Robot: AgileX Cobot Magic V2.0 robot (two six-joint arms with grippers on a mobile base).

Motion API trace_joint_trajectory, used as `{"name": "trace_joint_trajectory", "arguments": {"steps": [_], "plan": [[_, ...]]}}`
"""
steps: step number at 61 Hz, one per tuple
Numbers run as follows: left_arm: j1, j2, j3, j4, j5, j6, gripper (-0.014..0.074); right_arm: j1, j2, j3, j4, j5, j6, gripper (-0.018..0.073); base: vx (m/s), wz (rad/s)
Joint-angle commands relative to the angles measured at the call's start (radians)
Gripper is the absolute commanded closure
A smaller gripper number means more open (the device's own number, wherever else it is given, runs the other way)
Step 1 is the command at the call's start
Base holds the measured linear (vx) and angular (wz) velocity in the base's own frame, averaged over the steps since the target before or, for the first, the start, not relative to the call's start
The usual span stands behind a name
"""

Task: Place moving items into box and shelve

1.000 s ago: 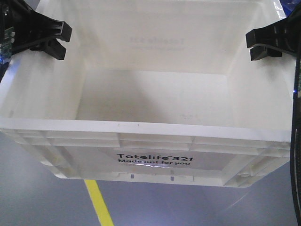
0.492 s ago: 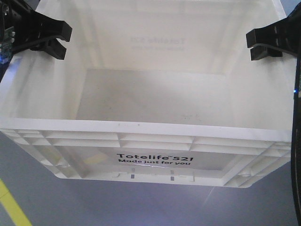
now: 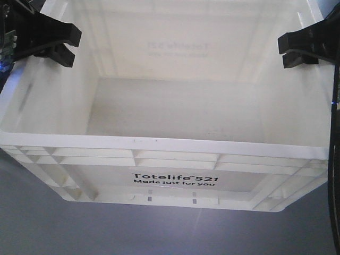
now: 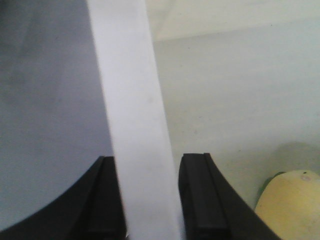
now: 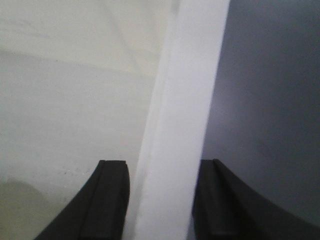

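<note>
The left hand [image 3: 69, 47] and right hand [image 3: 285, 52] each clamp 1 side rim of the box [image 3: 159, 144], so it hangs level above the floor [image 3: 42, 223], seemingly ready for shelving; a yellow ball [image 4: 292, 205] lies inside.

The yellow floor line that crossed the lower centre of the frame under the box [image 3: 175, 180] a second ago, then slid to the lower left corner, has left the picture. Only plain grey floor [image 3: 159, 234] shows there. The box's inner bottom looks greyer.
</note>
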Motion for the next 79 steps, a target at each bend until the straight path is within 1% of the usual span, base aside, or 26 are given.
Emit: {"name": "trace_joint_trajectory", "arguments": {"steps": [1,22,35,79], "plan": [[-0.009,-0.054,-0.050,-0.063,-0.103,0.013,0.0601,-0.002,-0.033,-0.044,-0.013,-0.103,0.016,0.0565,0.32,-0.67],[-0.009,-0.054,-0.050,-0.064,-0.103,0.013,0.0601,-0.002,-0.033,-0.044,-0.013,-0.103,0.016,0.0565,0.32,-0.67],[-0.009,-0.054,-0.050,-0.061,-0.103,0.013,0.0601,-0.002,-0.033,-0.044,-0.007,-0.101,0.016,0.0565,0.34,-0.50],[-0.009,-0.054,-0.050,-0.065,-0.103,0.013,0.0601,-0.002,-0.033,-0.044,-0.013,-0.099,0.016,0.0565,0.42,-0.17]]}}
